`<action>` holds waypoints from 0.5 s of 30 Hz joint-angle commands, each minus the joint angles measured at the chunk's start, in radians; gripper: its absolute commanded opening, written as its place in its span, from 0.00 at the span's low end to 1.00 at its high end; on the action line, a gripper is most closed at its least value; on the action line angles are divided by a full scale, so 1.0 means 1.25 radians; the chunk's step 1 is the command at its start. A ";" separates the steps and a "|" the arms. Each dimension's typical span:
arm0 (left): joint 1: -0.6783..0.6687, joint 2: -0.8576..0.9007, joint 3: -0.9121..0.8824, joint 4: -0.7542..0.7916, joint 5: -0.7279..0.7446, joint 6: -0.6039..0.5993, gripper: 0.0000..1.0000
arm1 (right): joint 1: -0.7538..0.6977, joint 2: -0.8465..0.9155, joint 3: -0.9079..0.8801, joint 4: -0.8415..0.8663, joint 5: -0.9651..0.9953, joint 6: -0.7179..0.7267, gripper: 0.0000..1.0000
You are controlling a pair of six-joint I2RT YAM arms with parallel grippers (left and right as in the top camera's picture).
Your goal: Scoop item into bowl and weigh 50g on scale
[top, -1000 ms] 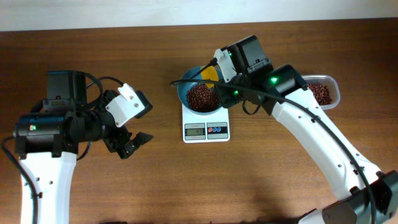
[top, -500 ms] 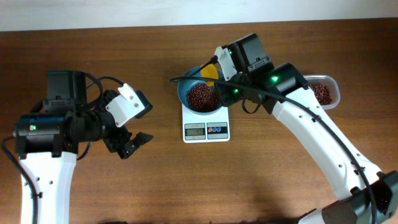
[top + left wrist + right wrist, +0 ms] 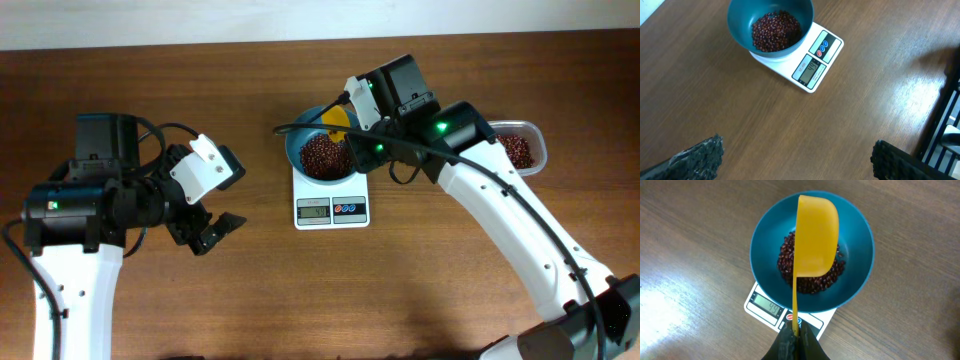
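The teal bowl (image 3: 760, 255) stands on the white scale (image 3: 765, 307), with a heap of dark red-brown beans (image 3: 812, 282) in its bottom. The display reads 49. My right gripper (image 3: 796, 335) is shut on the thin handle of a yellow scoop (image 3: 815, 240), which hangs over the bowl with no beans showing on it. In the overhead view the scoop (image 3: 338, 120) sits at the back rim of the bowl (image 3: 292, 150). My left gripper (image 3: 795, 160) hovers open over bare table to the left of the scale (image 3: 815, 65), holding nothing.
A clear plastic tub (image 3: 540, 145) with more beans (image 3: 515, 150) stands at the right, behind the right arm. Brown wooden tabletop (image 3: 250, 290) lies all round. The pale far edge of the table (image 3: 200, 20) runs along the top.
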 commanded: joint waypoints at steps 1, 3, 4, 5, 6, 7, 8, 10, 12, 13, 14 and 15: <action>0.004 -0.002 0.006 -0.001 0.014 0.009 0.99 | -0.005 0.005 0.020 -0.001 -0.020 0.007 0.04; 0.004 -0.002 0.006 -0.001 0.014 0.009 0.99 | -0.005 0.004 0.020 0.005 -0.007 0.007 0.04; 0.004 -0.002 0.006 -0.001 0.014 0.009 0.99 | -0.005 0.013 0.020 -0.010 0.007 0.007 0.04; 0.004 -0.002 0.006 -0.001 0.014 0.009 0.99 | -0.005 0.011 0.020 0.001 -0.016 0.007 0.04; 0.004 -0.002 0.006 -0.001 0.014 0.009 0.99 | -0.004 0.012 0.020 0.004 -0.017 0.007 0.04; 0.004 -0.002 0.006 -0.001 0.014 0.009 0.99 | -0.004 0.014 0.020 0.005 -0.018 0.007 0.04; 0.004 -0.002 0.006 -0.001 0.014 0.009 0.99 | -0.005 0.013 0.020 0.008 -0.014 0.007 0.04; 0.004 -0.002 0.006 -0.001 0.014 0.009 0.99 | -0.005 0.016 0.020 -0.002 0.008 0.007 0.04; 0.004 -0.002 0.006 -0.001 0.014 0.009 0.99 | -0.005 0.024 0.019 -0.018 0.015 0.007 0.04; 0.004 -0.002 0.006 -0.001 0.014 0.009 0.99 | -0.005 0.024 0.019 -0.018 0.009 0.007 0.04; 0.004 -0.002 0.006 -0.001 0.014 0.009 0.99 | -0.005 0.024 0.019 -0.022 0.016 0.007 0.04; 0.004 -0.002 0.006 -0.001 0.014 0.009 0.99 | -0.005 0.024 0.020 -0.018 0.016 0.007 0.04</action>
